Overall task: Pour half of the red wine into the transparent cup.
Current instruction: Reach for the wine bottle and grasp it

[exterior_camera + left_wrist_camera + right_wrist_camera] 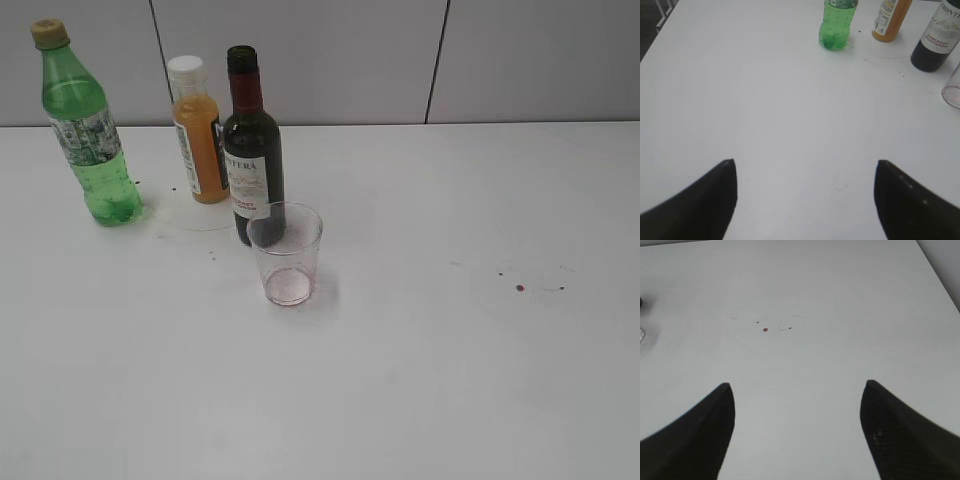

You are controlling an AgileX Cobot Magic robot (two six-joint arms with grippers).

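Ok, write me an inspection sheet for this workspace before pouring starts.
Surface: white table, small red drops on its right side.
Job's things: wine bottle upright, no cap seen on its mouth; transparent cup upright right in front of it, reddish residue at its bottom.
Clutter: orange juice bottle and green soda bottle, both capped.
Grippers: left gripper and right gripper open, holding nothing, fingers wide apart.
Cables: nothing seen.
Surroundings: grey panelled wall.

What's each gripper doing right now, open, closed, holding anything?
Left gripper: open, holding nothing, over bare table.
Right gripper: open, holding nothing, over bare table.
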